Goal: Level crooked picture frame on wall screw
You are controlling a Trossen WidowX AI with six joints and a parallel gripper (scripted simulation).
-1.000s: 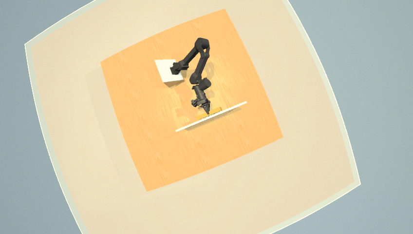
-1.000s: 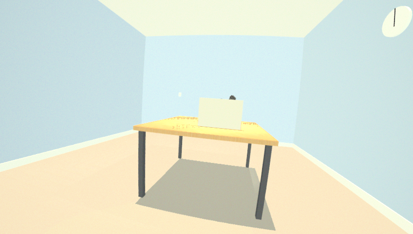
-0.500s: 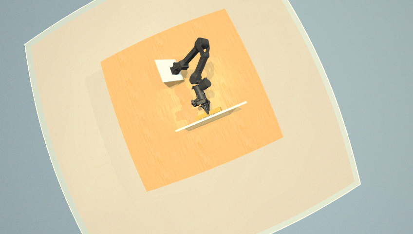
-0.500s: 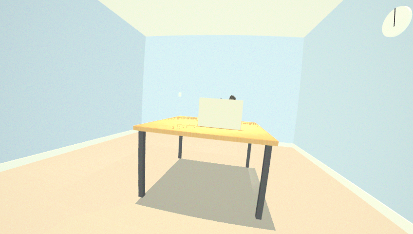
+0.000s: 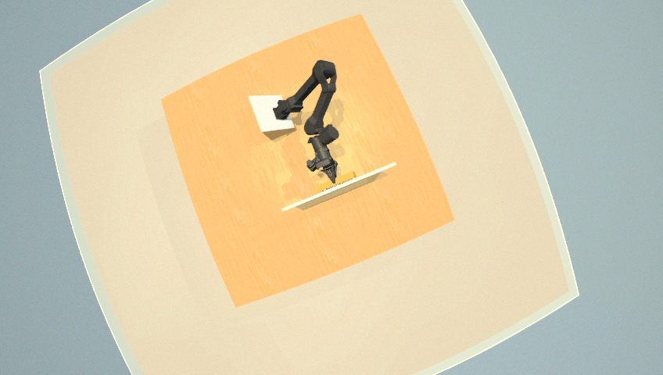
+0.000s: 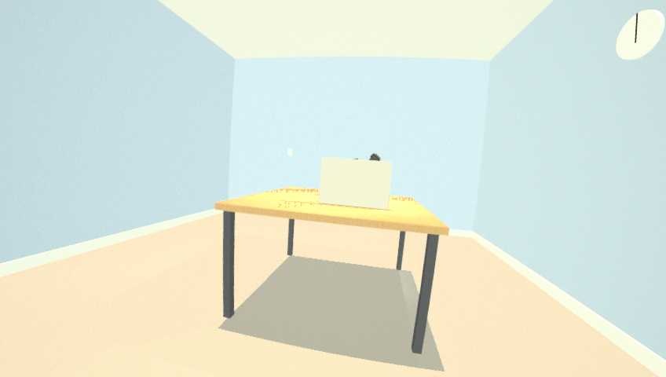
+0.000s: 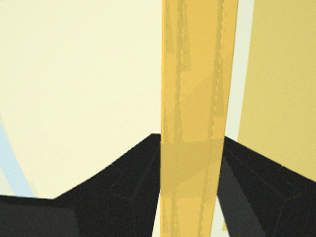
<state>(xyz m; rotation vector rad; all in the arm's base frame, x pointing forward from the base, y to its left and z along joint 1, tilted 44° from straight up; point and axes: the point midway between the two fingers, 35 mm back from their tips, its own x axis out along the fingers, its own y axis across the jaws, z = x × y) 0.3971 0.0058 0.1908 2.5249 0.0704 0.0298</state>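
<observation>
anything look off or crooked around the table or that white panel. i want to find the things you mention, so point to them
No spill or damage shows. The yellow wooden frame (image 5: 349,176) (image 7: 197,99) at the white panel (image 5: 385,167) (image 6: 355,183) (image 7: 79,74) is clamped in the gripper (image 5: 333,181) (image 7: 186,144); whether it hangs crooked I cannot tell, since the exterior view sees only the panel's back.

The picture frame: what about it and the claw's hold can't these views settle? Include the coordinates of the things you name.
- Wall screw: exterior, hidden behind the pale panel (image 5: 292,205) (image 6: 355,183).
- Whether the frame (image 5: 348,177) (image 7: 197,99) hangs level: top, wrong angle; wrist, edges cut off.
- Claw (image 5: 334,182) (image 7: 186,144): exterior, hidden by the panel.
- Notched strip: wrist, behind the frame.
</observation>
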